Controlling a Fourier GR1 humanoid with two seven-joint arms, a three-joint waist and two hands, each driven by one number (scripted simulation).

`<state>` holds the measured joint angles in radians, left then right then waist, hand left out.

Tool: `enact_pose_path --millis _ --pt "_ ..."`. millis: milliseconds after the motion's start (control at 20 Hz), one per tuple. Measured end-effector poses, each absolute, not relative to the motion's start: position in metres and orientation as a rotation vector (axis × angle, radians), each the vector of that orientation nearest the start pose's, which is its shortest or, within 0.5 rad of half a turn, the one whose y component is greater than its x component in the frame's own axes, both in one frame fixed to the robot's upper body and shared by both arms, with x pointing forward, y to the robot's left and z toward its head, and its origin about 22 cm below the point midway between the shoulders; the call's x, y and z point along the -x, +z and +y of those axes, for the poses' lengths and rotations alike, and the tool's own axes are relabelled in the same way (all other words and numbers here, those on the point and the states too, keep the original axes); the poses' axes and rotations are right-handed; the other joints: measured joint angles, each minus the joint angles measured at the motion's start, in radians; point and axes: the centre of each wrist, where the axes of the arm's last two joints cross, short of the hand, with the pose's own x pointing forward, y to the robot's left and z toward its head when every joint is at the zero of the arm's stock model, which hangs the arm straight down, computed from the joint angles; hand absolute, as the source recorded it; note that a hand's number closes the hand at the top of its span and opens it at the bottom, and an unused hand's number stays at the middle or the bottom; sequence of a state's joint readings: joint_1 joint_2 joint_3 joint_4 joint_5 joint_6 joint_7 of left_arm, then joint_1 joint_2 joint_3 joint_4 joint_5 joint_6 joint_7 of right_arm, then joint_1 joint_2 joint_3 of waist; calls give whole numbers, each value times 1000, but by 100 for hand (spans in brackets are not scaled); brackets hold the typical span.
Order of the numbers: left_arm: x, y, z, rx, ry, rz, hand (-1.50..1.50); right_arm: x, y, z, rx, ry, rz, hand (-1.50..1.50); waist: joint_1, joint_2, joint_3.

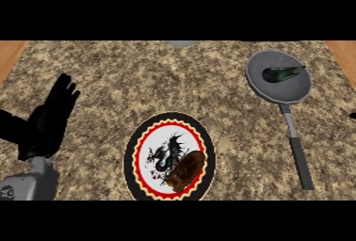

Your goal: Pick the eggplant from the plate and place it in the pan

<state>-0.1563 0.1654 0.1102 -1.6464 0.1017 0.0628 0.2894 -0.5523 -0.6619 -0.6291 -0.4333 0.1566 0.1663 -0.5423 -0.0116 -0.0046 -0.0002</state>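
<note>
Eggplant (281, 73) was found lying inside the pan (268, 87), toward the pan's one o'clock side, dark green and glossy, with its narrower end pointing toward the rim at two o'clock. The pan, grey and round, was set at the two o'clock part of the counter (139, 80), and its long grey handle (297, 153) was run down toward five o'clock, ending in a darker grip.

A plate (139, 146) was placed at the six o'clock part of the counter, well apart from the pan. It was edged in black, then ringed with a yellow scalloped band and a red one, and a black dragon-like figure was printed on its white middle. No writing could be read on it. A brown lumpy food item (186, 170) was seen resting on the plate at about five o'clock of its centre, reaching over the red ring; what it was could not be told.

The counter was covered in a speckled brown and beige stone pattern, and strips of orange wood were seen at its ten o'clock and two o'clock corners. A small grey shape (182, 44) was cut off by the edge at twelve o'clock.

The left hand (52, 115) was held at nine o'clock, released, with its black fingers straight and pointed toward twelve o'clock, nothing being grasped; its grey forearm (31, 183) was seen at seven o'clock. Of the right hand, only a dark speck at the three o'clock edge was possibly shown, and its state could not be told.
</note>
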Motion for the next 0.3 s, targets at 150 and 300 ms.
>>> enact_pose_path --millis 150,300 --pt "-274 68 276 -111 53 -1518 0 -279 33 -513 570 -71 -1655 -150 1 0 0" --pt "-282 58 275 -108 48 -1509 0 -266 34 -518 577 -69 -1658 -150 2 2 0"
